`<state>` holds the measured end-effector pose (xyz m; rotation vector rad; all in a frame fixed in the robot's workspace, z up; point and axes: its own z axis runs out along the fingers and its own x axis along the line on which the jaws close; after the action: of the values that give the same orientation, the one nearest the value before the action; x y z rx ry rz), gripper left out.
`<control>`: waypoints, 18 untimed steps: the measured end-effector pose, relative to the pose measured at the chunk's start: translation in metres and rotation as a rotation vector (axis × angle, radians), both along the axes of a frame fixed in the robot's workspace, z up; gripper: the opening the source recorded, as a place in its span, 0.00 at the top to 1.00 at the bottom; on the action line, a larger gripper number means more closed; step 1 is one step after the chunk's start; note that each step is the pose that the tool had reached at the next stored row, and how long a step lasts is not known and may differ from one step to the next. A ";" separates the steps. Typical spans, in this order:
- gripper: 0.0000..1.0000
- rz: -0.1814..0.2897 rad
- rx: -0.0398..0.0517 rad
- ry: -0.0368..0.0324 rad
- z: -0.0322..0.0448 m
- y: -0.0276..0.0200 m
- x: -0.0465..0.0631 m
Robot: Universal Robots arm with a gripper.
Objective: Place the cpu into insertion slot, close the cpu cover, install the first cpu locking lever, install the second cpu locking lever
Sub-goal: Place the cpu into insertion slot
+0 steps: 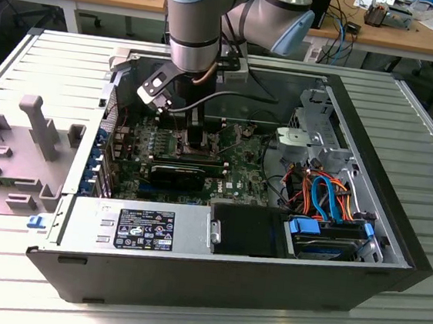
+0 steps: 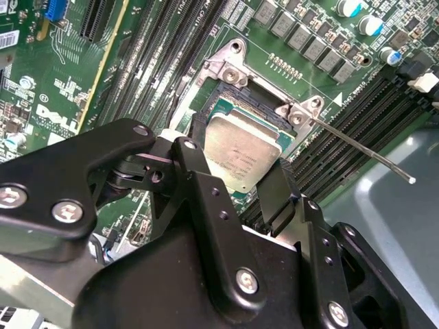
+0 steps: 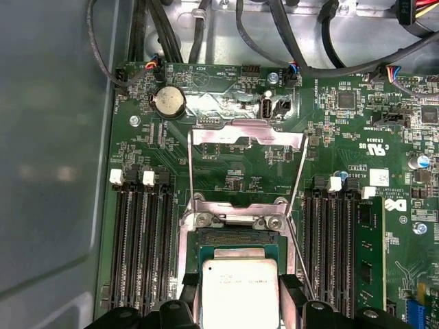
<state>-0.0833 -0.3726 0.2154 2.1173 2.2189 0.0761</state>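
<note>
The cpu [image 3: 240, 284], a square chip with a silver top, sits between my gripper's [image 3: 240, 296] two black fingers [image 3: 189, 291], which press on its opposite edges. It hovers at the insertion slot [image 3: 236, 238], whose dark socket shows just beyond the chip; I cannot tell whether it is seated. The second wrist view shows the same cpu [image 2: 243, 152] over the insertion slot [image 2: 233, 106], with my gripper [image 2: 236, 171] around it. The cpu cover [image 3: 248, 134] is swung open, away from the socket. A thin locking lever [image 2: 357, 147] sticks out sideways. In the exterior view my gripper [image 1: 196, 137] reaches down to the motherboard.
Black memory slots [image 3: 140, 240] flank the socket, and a memory module [image 3: 370, 253] stands on one side. A coin battery [image 3: 168, 101] and cable bundles [image 3: 302, 41] lie beyond the cover. The case holds a power supply [image 1: 140, 227] and drives with blue and orange cables [image 1: 328, 201].
</note>
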 end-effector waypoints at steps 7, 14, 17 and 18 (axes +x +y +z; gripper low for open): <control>0.45 -0.006 -0.0006 0.0000 -0.0056 0.0001 0.000; 0.45 -0.009 -0.0009 0.0000 -0.0109 0.0023 0.001; 0.45 -0.010 -0.0014 0.0000 -0.0130 0.0042 0.001; 0.45 -0.010 -0.0015 0.0000 -0.0135 0.0045 0.001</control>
<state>-0.0823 -0.3681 0.2019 2.1275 2.2075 0.0738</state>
